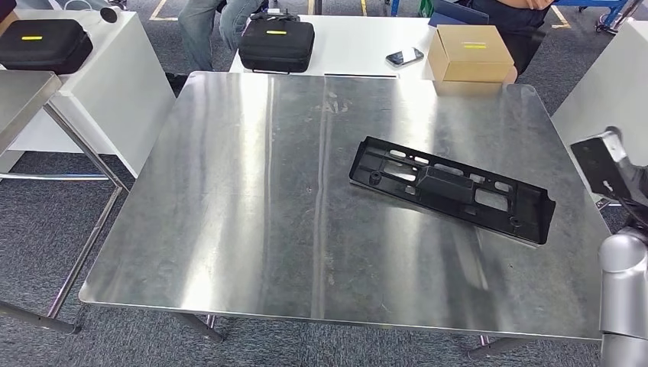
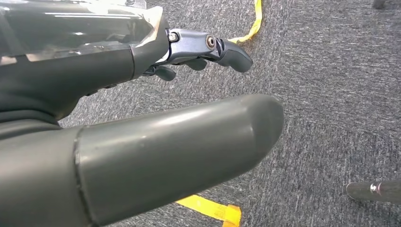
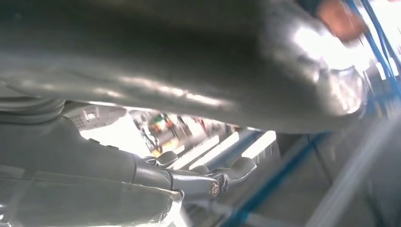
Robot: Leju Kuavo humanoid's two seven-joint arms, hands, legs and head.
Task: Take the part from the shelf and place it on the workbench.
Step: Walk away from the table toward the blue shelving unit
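- One black plastic part (image 1: 451, 189) lies flat on the metal workbench (image 1: 252, 222), right of centre, its long axis running diagonally from upper left to lower right. No hand touches it.
- The part is a long, narrow frame with several cut-out openings and a raised block near its middle.
- Left hand (image 2: 142, 123): seen in the left wrist view above grey carpet (image 2: 331, 94). The thick thumb extends straight out; the darker fingers (image 2: 227, 49) are slightly bent and set apart from it. Nothing is held.
- Right hand (image 3: 189, 156): seen in the right wrist view, which is blurred. The fingers (image 3: 236, 170) are extended and spread away from the thumb, with no object between them.
- One section of the silver right arm (image 1: 623, 283) appears at the right edge of the head view, beside the workbench edge.
- Two black carry cases: one (image 1: 277, 44) on the white table behind the workbench, one (image 1: 42, 42) on a white table at the upper left.
- One cardboard box (image 1: 470, 53) and one phone (image 1: 404, 56) rest on the rear white table.
- Two strips of yellow tape (image 2: 208, 208) lie on the carpet.
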